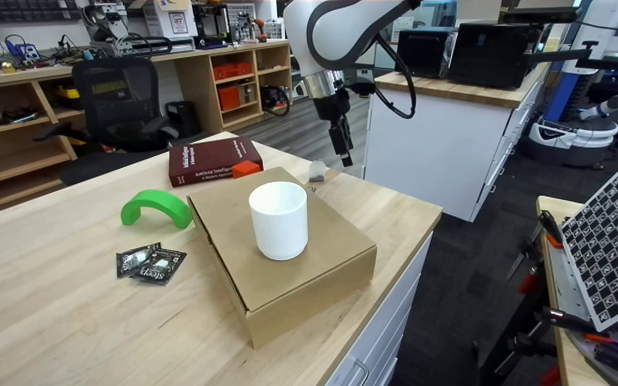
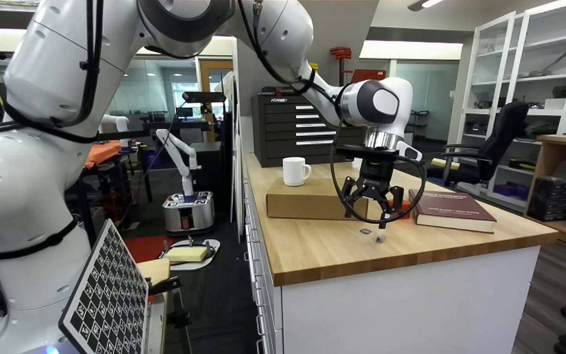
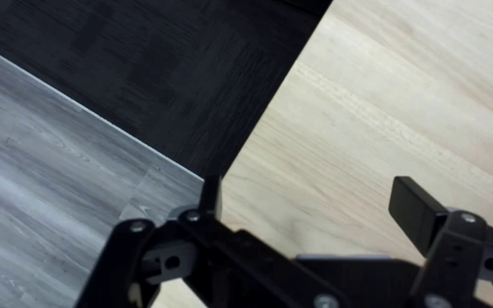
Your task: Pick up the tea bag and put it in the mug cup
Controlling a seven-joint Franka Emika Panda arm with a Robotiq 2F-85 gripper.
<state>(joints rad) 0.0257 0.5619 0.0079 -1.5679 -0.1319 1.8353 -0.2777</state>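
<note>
Tea bag [image 1: 317,171] sits on the worktop [image 1: 392,214] just beside the cardboard box [image 1: 336,230], while the mug [image 1: 279,228] stands upright on top of that box. The hand [image 3: 308,194], spread wide and holding nothing, hangs on the tea bag's side of the box. Closing it here would probably miss, since no tea bag shows between the fingers [image 3: 415,214] in the wrist view. Stopping too high could let so thin a thing slip; a low carry could jolt box and mug.
</note>
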